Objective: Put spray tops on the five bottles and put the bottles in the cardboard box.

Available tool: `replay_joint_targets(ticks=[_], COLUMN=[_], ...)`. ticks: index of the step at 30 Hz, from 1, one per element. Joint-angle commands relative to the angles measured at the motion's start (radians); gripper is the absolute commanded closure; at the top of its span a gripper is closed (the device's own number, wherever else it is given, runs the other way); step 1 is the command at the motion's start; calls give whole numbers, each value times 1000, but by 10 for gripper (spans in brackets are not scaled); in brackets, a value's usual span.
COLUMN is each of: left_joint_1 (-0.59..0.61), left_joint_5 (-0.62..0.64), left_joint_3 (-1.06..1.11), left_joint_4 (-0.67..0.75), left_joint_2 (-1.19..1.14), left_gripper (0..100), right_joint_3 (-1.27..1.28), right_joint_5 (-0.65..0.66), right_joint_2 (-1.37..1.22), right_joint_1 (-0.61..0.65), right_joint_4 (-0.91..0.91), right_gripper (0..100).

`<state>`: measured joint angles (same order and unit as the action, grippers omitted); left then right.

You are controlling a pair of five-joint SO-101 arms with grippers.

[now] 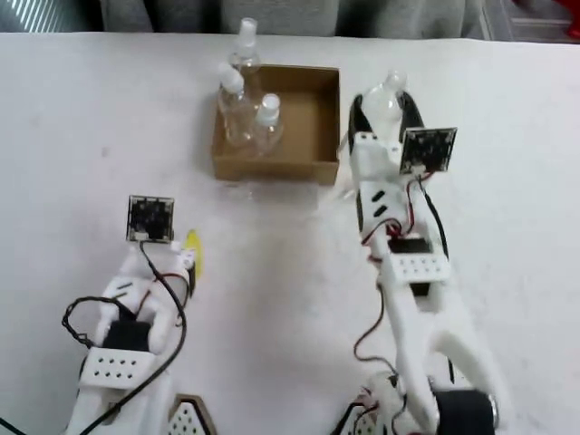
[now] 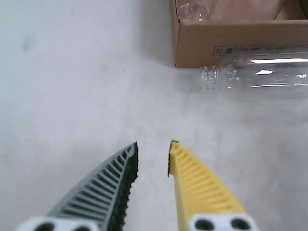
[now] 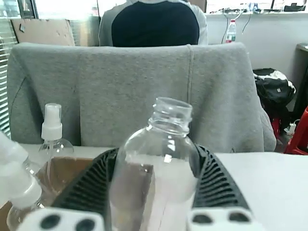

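The right pincer (image 1: 385, 109), in the upper right of the high view, grips an upright uncapped bottle (image 3: 169, 115), its black ribbed fingers (image 3: 86, 185) pressed to the clear body on both sides and the open neck rising above them. It stands just right of the cardboard box (image 1: 313, 168), close to the box's right wall. Two spray-topped bottles (image 1: 233, 101) stand together in the box's left half, and brown cardboard floor shows across its right half. A third spray-topped bottle (image 1: 245, 43) stands at the box's far left corner; whether it is inside the rim or just behind it cannot be told. A second uncapped bottle (image 2: 262, 72) lies on its side just in front of the box's front wall, its open neck near the front corner. The left pincer (image 2: 153, 150), in the lower left of the high view, hangs over the white counter (image 1: 82, 136) with a narrow gap between its grey and yellow fingers, holding nothing. White counter surface runs between it and the box, and more spreads to both sides of the high view. The counter's far edge crosses the top of that view, and a grey upholstered backrest (image 3: 120, 91) rises right behind it.
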<state>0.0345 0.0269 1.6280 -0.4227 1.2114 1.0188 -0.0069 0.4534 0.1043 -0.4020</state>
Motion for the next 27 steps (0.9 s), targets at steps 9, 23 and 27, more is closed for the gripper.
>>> replay_joint_targets(ticks=[9, 23, 27], left_joint_1=[7, 1, 1], left_joint_5=[6, 6, 6], left_joint_3=[-9, -44, -44], left_joint_4=[20, -91, -94], left_joint_2=[19, 21, 21], left_gripper=[876, 876, 876], right_joint_3=[-55, -54, -52], right_joint_5=[115, 568, 629], right_joint_2=[390, 423, 357], right_joint_1=[-136, -483, -555], right_joint_4=[831, 1270, 1283], right_gripper=[982, 981, 981])
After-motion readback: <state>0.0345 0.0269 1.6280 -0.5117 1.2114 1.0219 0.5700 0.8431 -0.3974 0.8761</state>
